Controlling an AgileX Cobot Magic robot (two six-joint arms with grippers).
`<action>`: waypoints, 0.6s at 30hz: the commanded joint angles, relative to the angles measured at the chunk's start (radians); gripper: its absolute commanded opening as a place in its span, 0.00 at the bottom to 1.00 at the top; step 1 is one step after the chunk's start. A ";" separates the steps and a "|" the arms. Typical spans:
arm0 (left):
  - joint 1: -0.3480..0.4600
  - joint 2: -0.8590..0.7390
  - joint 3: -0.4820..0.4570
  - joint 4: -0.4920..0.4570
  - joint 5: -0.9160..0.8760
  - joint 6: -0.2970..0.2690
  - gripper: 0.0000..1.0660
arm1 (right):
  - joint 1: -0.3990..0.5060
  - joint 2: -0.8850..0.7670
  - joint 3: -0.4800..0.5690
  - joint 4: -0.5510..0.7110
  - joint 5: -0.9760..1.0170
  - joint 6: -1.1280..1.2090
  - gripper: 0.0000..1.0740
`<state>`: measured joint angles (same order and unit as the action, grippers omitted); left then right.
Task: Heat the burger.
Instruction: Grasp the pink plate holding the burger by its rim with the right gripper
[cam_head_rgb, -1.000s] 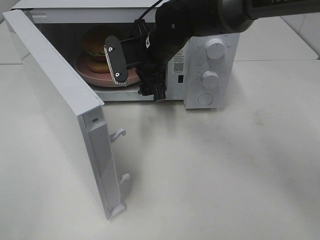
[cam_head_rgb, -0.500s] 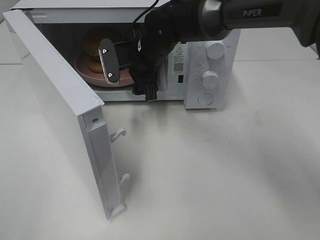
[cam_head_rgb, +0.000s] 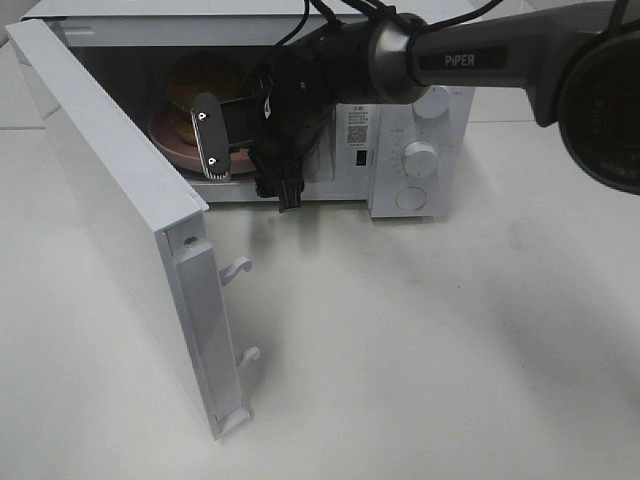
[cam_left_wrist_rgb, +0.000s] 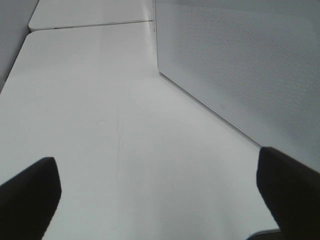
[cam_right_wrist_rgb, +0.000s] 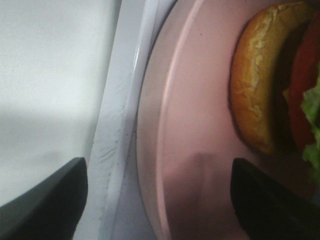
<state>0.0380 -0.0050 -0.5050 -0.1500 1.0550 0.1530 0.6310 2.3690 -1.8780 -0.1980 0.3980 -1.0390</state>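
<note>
The burger (cam_head_rgb: 195, 82) sits on a pink plate (cam_head_rgb: 165, 140) inside the open microwave (cam_head_rgb: 420, 120). My right gripper (cam_head_rgb: 222, 130) reaches into the oven's mouth and hovers over the plate's near rim, in front of the burger. In the right wrist view its dark fingertips (cam_right_wrist_rgb: 45, 200) stand wide apart, so the right gripper (cam_right_wrist_rgb: 160, 205) is open, with the plate's rim (cam_right_wrist_rgb: 165, 150) between them and the burger (cam_right_wrist_rgb: 260, 75) just beyond. The left gripper (cam_left_wrist_rgb: 160, 200) is open over bare table, nothing between its fingers.
The microwave door (cam_head_rgb: 110, 200) swings far out to the left, with its latch hooks (cam_head_rgb: 240, 268) pointing into the table area. A perforated white panel (cam_left_wrist_rgb: 240, 65) stands close beside the left gripper. White table (cam_head_rgb: 450, 340) stretches in front.
The right arm has pushed leftward and deeper into the oven's mouth, bringing its gripper closer over the plate's rim. The burger, plate and door have not moved.
</note>
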 joint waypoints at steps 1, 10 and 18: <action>0.000 -0.018 0.002 0.002 -0.013 -0.005 0.94 | 0.001 0.040 -0.036 0.023 0.009 0.004 0.70; 0.000 -0.018 0.002 0.002 -0.013 -0.005 0.94 | 0.001 0.056 -0.044 0.021 0.009 0.004 0.25; 0.000 -0.018 0.002 0.002 -0.013 -0.005 0.94 | 0.001 0.052 -0.044 0.024 0.009 0.059 0.00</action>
<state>0.0380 -0.0050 -0.5050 -0.1490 1.0550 0.1530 0.6420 2.4130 -1.9180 -0.1790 0.4090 -1.0130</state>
